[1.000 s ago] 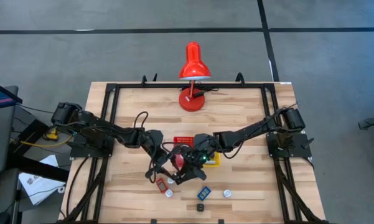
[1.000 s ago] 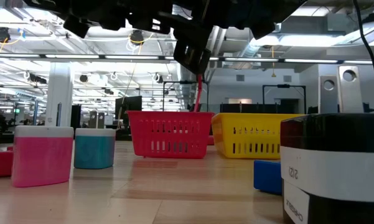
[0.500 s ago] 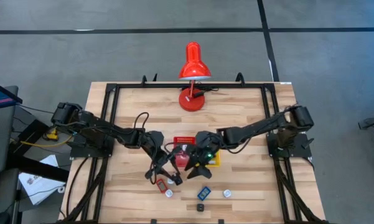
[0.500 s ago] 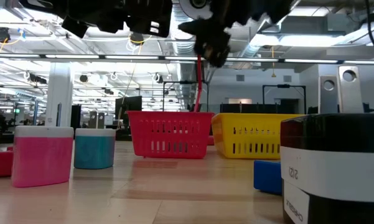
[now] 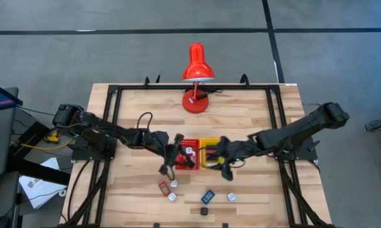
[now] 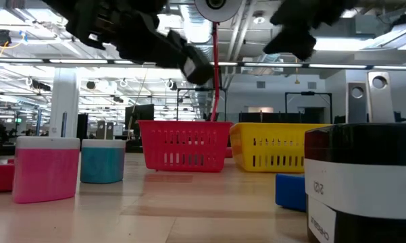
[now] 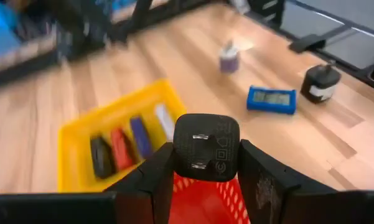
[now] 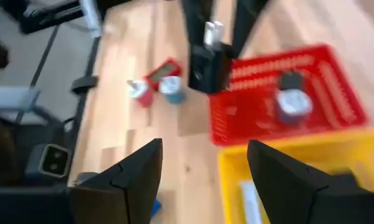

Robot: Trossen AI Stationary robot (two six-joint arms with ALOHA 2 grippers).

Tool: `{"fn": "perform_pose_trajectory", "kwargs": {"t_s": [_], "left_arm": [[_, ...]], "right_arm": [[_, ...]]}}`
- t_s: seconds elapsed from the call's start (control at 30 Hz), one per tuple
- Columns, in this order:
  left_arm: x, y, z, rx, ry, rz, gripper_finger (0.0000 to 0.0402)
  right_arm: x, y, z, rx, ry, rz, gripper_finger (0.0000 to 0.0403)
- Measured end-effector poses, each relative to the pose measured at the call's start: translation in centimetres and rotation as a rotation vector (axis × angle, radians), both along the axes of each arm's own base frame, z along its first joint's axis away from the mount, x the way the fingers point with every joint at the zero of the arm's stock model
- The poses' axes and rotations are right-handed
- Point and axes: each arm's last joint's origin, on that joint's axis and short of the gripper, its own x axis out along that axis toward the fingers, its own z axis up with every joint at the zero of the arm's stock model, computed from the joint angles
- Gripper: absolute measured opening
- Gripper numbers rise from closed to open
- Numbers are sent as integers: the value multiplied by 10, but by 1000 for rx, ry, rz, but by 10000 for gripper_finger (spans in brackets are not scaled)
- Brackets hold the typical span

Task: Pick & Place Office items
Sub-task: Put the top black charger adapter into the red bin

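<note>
The high view looks straight down on the whole table (image 5: 253, 114). The low view sits at tabletop level, facing the room. Each wrist view looks closely down past its own fingers. All four share the red tray (image 5: 189, 154) and yellow tray (image 5: 209, 154).

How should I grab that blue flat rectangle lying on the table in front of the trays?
Come straight down on the blue rectangle and pinch across its two long edges: it lies flat on the table, with the black knob piece and white piece standing apart from it.
</note>
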Motion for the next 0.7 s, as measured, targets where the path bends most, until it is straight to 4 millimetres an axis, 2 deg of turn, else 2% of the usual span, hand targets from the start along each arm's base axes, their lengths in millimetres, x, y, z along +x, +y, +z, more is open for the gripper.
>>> {"fn": "perform_pose_trajectory", "kwargs": {"t_s": [0.17, 0.3, 0.53, 0.7], "left_arm": [[2, 13, -4, -12, 144, 110, 138], [2, 12, -2, -8, 178, 118, 138], [-1, 14, -13, 22, 283, 211, 138], [5, 15, -24, 24, 315, 223, 138]], "right_arm": [[-26, -7, -8, 72, -137, -56, 228], [-35, -16, -13, 90, -194, -77, 228], [-36, -26, -18, 85, -199, -111, 227], [-35, -29, -18, 81, -199, -123, 227]]}}
